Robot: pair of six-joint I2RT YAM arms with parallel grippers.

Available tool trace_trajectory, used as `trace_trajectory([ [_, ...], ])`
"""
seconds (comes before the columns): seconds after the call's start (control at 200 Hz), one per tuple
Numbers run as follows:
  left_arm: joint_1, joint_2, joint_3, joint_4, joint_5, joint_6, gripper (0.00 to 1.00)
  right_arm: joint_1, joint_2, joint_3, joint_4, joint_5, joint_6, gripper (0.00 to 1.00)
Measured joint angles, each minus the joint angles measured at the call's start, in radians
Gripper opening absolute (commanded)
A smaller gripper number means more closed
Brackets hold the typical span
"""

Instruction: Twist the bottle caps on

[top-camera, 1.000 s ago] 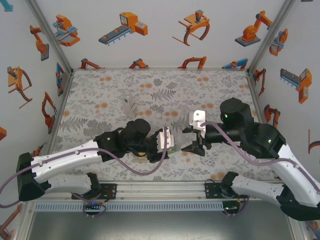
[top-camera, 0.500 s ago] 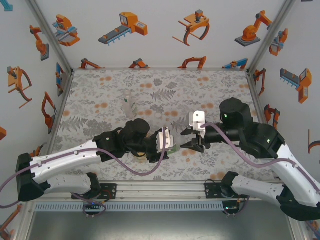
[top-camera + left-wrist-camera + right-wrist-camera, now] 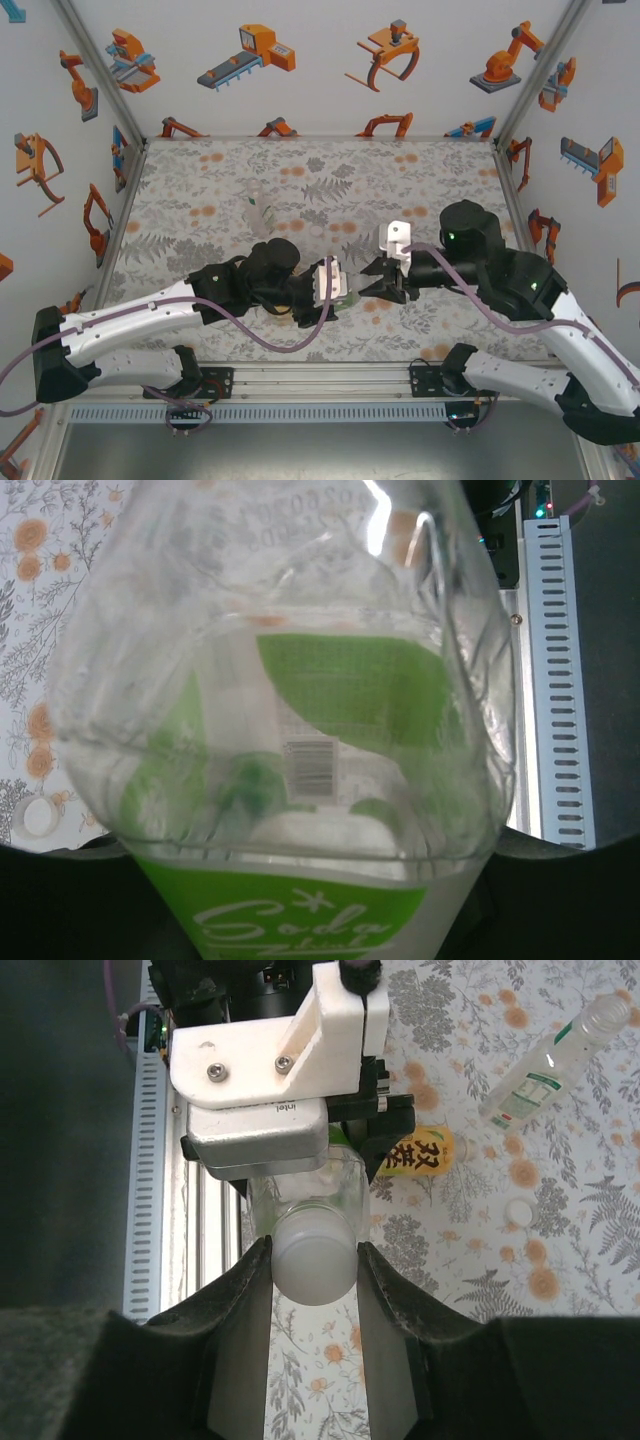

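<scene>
My left gripper is shut on a short clear bottle with a green label, held level off the table with its mouth toward the right arm. A white cap sits on that mouth. My right gripper is shut on the cap, one finger pressed against each side. A clear colourless bottle lies uncapped on the table at the far side. An amber bottle with a yellow label lies behind the left gripper. A small white cap rests on the table beside it.
The two grippers meet above the near middle of the flowered table. The clear bottle is behind the left arm. A pale ring-shaped cap lies on the mat under the left wrist. The slotted metal rail runs along the near edge.
The right jaws have closed from wide apart onto the white cap, and the right gripper has stayed in place. The left gripper has held the bottle still.
</scene>
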Motion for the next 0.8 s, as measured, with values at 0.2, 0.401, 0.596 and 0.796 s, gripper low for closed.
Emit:
trace_trajectory([
  [0.2, -0.001, -0.002, -0.006, 0.001, -0.025, -0.001, 0.0, 0.001, -0.048, -0.071, 0.082, 0.083, 0.264, 0.0],
  [0.401, -0.004, -0.006, -0.029, 0.014, -0.076, -0.001, 0.0, 0.002, -0.081, -0.142, 0.108, 0.248, 0.721, 0.0],
  [0.596, -0.005, -0.005, -0.04, -0.002, -0.109, -0.001, 0.0, 0.002, -0.1, -0.207, 0.086, 0.351, 1.241, 0.0],
  [0.796, -0.005, 0.016, -0.04, -0.031, -0.125, -0.001, 0.0, 0.002, -0.13, -0.275, 0.071, 0.387, 1.564, 0.0],
])
